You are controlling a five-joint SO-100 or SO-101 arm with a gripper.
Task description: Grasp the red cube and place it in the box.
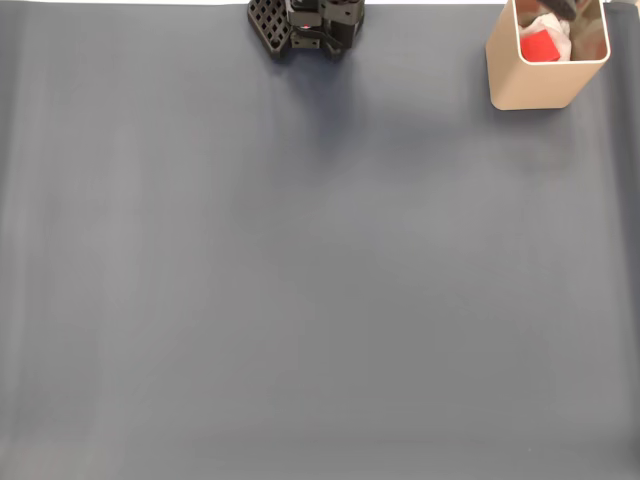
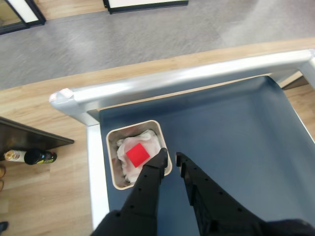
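- Red cube (image 2: 137, 154) lies inside the box (image 2: 114, 169), on crumpled white padding (presumably cushioning).
- Hand (image 2: 170, 158) hovers above the box's rim, fingers slightly spread, empty; placement judged complete.

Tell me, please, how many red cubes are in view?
1: the red cube lies on crumpled white material inside the beige box at the table's corner; others could be hidden beneath.

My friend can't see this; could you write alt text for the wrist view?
A red cube lies on crumpled white lining inside a beige box at a dark mat's corner. The black tool hangs empty above, jaws slightly apart.
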